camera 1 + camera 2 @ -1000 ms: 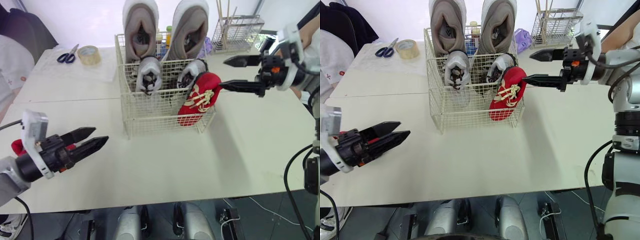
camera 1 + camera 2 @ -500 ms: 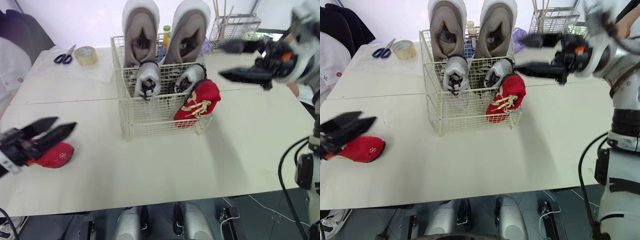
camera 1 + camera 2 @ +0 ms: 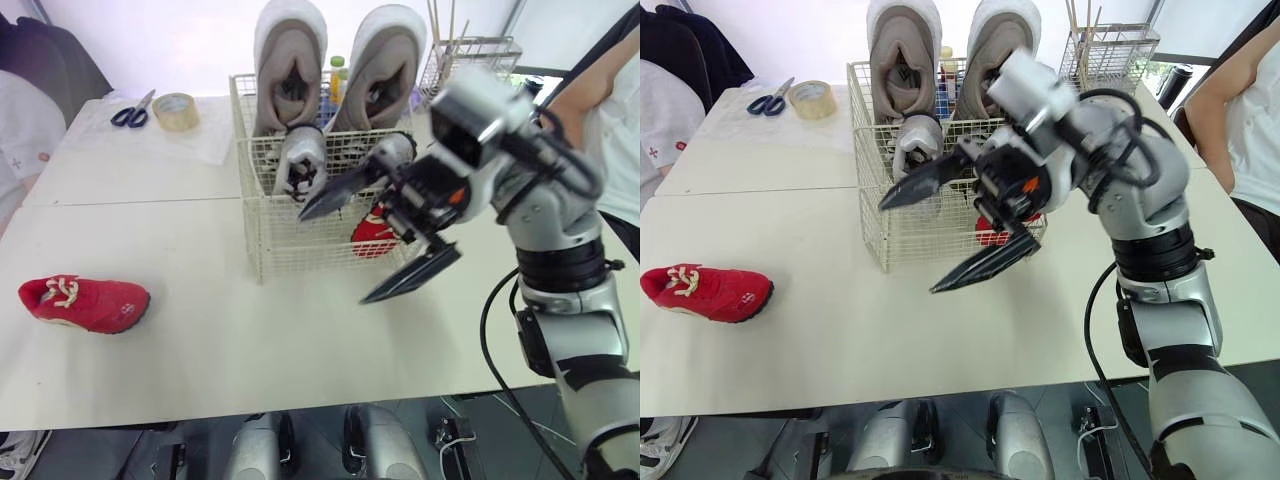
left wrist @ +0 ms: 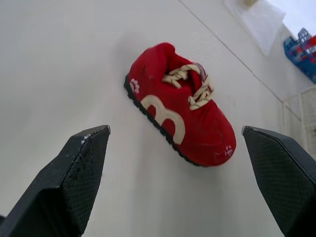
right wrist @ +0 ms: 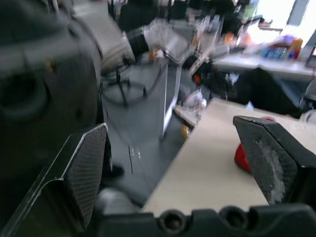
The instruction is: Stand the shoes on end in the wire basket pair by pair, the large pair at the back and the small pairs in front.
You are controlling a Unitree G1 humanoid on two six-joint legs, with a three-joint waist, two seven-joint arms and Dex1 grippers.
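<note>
The wire basket [image 3: 272,238] stands mid-table. Two large grey shoes [image 3: 290,60] stand on end at its back, and two small grey shoes [image 3: 300,165] in front of them. A red shoe [image 3: 372,232] sits at the basket's front right corner, mostly hidden by my right gripper [image 3: 331,258]. That gripper hangs open and empty in front of the basket. The other red shoe [image 3: 85,303] lies on its sole at the table's left. In the left wrist view my left gripper [image 4: 175,129] is open, apart from this red shoe [image 4: 187,126], which shows between its fingers.
Scissors [image 3: 132,110] and a tape roll [image 3: 177,108] lie at the back left. A wire rack [image 3: 470,60] stands at the back right, a bottle [image 3: 338,70] behind the basket. One person [image 3: 600,120] stands at the right edge, another [image 3: 20,125] at the left.
My right arm swung left from beside the basket to in front of it, still open. My left gripper drew back to the left, uncovering the red shoe on the table.
</note>
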